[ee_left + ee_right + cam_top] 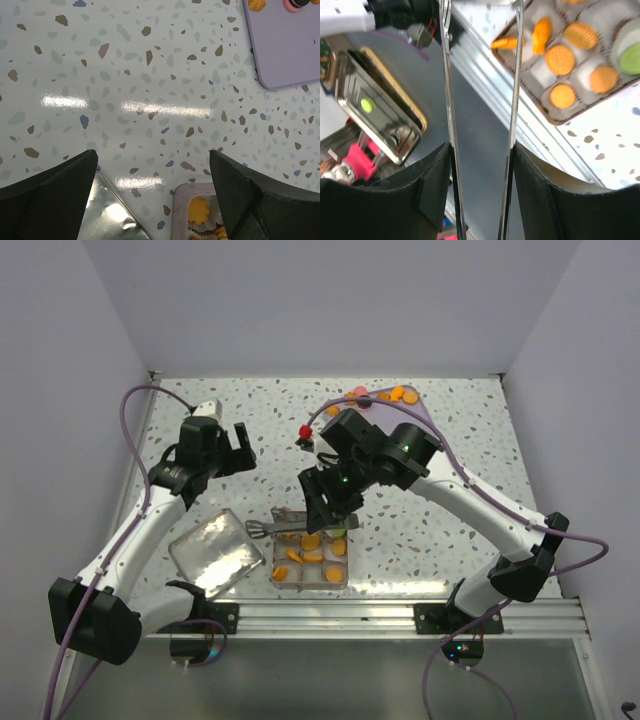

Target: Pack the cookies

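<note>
L gripper (pixel 228 445) (pixel 152 154) hangs over the bare speckled table (pixel 260 410) (pixel 150 75) at left-rear. Its jaws are spread wide w/ nothing btw them. Nearer the arm bases a shiny metal lid (pixel 210 552) (pixel 112 217) lies flat and a bit skewed, near the tin but not touching it.

Ctr front: a square tin (pixel 310 586) (pixel 176 200) (pixel 570 117) sits by the near table edge, lined w/ white paper cups (pixel 536 75). Some of the cookies (pixel 312 542) (pixel 199 210) (pixel 560 59) lie in those cups. They are mostly orange rounds, plus a green cookie (pixel 631 59) at the frame edge of the R wrist view.

R gripper (pixel 328 512) (pixel 481 150) is over the tin's far side, clamped on metal tongs (pixel 285 527) (pixel 451 100). Both thin arms run up btw the fingers, each against an inner face. The tong arms stand apart. Their tips are cut off in the wrist view, so can't tell if they carry anything. In the top view the tongs stick out leftward past the tin's rear-left corner.

Right-rear: a lilac tray (pixel 422 408) (pixel 285 45) holds more cookies, orange ones w/ a pink cookie (pixel 360 392) and a dark cookie (pixel 366 400) beside it. The tray is partly hidden behind the R arm.
</note>
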You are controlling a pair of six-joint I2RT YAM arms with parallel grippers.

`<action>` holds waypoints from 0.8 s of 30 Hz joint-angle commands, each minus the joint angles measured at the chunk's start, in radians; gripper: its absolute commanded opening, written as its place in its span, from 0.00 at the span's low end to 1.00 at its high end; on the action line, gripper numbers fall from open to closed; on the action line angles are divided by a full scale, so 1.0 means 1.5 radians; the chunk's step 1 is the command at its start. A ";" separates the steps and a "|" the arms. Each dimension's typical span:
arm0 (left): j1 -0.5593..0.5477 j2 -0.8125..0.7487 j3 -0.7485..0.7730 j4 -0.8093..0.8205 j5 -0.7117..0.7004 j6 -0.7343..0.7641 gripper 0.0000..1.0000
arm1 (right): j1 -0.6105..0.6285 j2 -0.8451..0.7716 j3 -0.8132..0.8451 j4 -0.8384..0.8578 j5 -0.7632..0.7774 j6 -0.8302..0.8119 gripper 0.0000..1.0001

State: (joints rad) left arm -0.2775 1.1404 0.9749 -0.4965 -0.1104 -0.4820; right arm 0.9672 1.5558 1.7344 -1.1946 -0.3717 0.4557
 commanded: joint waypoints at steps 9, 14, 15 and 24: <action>0.009 0.005 0.029 0.000 -0.004 0.020 1.00 | -0.267 -0.102 -0.083 -0.037 0.344 0.060 0.54; 0.009 0.009 0.030 -0.003 -0.001 0.022 1.00 | -0.354 -0.132 -0.188 0.015 0.457 0.077 0.56; 0.009 0.009 0.031 -0.006 -0.002 0.023 1.00 | -0.378 -0.135 -0.217 0.032 0.466 0.080 0.56; 0.010 0.024 0.016 -0.037 -0.026 0.017 1.00 | -0.475 -0.082 -0.375 0.124 0.470 0.078 0.61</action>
State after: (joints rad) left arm -0.2741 1.1606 0.9821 -0.5091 -0.1196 -0.4675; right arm 0.2855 1.4002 1.2308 -1.1030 0.3187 0.5510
